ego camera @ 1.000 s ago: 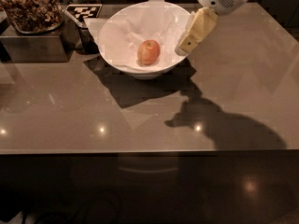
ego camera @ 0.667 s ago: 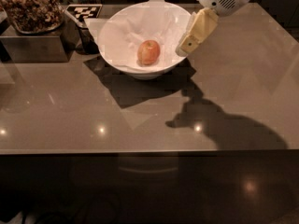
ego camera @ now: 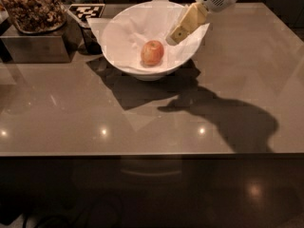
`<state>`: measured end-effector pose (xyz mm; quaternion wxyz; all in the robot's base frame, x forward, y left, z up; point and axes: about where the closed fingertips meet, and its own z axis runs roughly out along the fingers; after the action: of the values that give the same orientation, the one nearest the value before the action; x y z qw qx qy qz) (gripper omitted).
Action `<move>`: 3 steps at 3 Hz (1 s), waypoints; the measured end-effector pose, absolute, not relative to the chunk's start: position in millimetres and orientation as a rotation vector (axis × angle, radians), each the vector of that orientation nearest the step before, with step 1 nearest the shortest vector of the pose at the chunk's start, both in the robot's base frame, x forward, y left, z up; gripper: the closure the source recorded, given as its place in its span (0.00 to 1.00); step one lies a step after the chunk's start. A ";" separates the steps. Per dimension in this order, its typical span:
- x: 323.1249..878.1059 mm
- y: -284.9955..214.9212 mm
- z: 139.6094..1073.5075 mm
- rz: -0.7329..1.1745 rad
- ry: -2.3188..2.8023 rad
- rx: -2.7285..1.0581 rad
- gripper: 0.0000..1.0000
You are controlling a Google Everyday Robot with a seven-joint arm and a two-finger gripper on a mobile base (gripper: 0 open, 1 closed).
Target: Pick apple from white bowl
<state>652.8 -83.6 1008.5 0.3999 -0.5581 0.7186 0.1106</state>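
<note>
A small red-orange apple (ego camera: 152, 52) with yellowish patches lies in the middle of the white bowl (ego camera: 118, 56). The bowl is wide, lined with white paper whose corners stick out past the rim, and stands at the back centre of the grey table. My gripper (ego camera: 176, 36) comes in from the upper right on a white arm. Its tan fingers (ego camera: 186, 24) point down and left over the bowl's right side, just right of and above the apple, not touching it.
A dark tray of brown clumpy snacks (ego camera: 32, 8) sits on a metal box (ego camera: 33, 46) at the back left. A black-and-white marker card (ego camera: 86, 10) lies left of the bowl. The grey table (ego camera: 142, 122) stretches toward the near edge, with the arm's shadow on its right half.
The gripper has moved a little to the left, further over the bowl's right side and closer to the apple. The apple and bowl have not moved.
</note>
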 end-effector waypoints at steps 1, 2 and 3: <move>655.7 -83.6 1014.5 0.276 1.806 -1.405 0.19; 655.8 -83.4 1014.4 0.276 1.806 -1.405 0.27; 665.2 -68.4 1007.9 0.311 1.779 -1.432 0.16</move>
<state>665.2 -68.4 1007.9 0.4062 -0.5676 0.7054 0.1233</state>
